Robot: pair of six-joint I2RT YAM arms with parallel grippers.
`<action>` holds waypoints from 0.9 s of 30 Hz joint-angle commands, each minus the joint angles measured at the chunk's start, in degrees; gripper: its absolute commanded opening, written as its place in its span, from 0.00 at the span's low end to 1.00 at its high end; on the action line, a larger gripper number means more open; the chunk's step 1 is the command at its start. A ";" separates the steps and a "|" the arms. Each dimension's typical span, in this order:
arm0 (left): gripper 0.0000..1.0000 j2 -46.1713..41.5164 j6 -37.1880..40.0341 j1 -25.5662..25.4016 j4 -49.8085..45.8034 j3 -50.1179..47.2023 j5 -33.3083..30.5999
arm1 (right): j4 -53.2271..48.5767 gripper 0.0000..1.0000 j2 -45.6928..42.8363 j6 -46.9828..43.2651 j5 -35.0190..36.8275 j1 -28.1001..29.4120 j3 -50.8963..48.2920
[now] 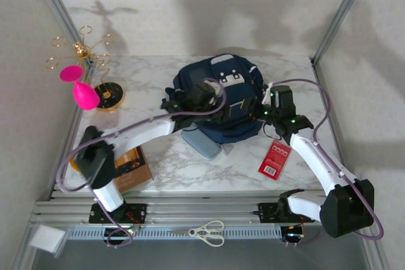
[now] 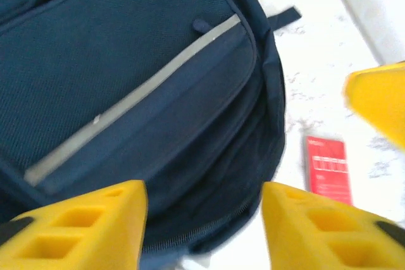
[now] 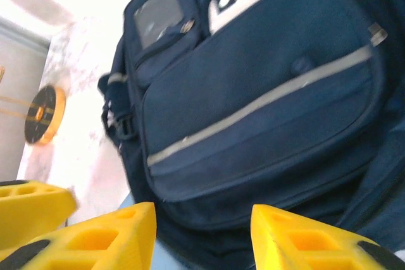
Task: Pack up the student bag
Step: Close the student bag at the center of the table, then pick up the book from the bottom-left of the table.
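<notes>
**Both claws apart at the student bag**

My left claw (image 2: 202, 219) has its fingers apart, holding nothing, above the student bag (image 1: 237, 83). The bag lies mid-desk (image 1: 183, 165), and I cannot see what is inside it. A grey-blue pencil case (image 1: 201, 143) lies against its near edge. My right claw (image 3: 202, 235) is also spread and empty. A red packet (image 1: 274, 159) lies to the right.

The top camera is looking down on the student bag (image 1: 240, 102) from high above; both wrist cameras are viewing its striped pocket (image 2: 145, 131) closely.
</notes>
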 commanded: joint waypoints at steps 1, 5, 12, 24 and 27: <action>0.62 -13.87 -8.81 2.11 2.42 -9.77 -4.20 | -2.58 0.47 2.64 2.54 0.41 6.19 2.80; 0.74 -27.84 -18.04 5.83 -5.59 -22.13 -15.66 | 0.86 0.51 7.28 5.15 1.69 16.53 3.84; 0.87 -47.53 -28.73 23.63 -16.29 -39.69 -18.08 | 9.07 0.58 20.33 9.53 2.09 31.29 8.42; 0.89 -53.29 -36.33 27.74 -16.42 -52.98 -18.25 | 14.07 0.61 42.10 12.23 -5.46 42.47 21.35; 0.82 -53.35 -36.01 29.22 -15.10 -54.79 -17.62 | 14.35 0.58 46.84 13.70 -6.64 43.97 24.56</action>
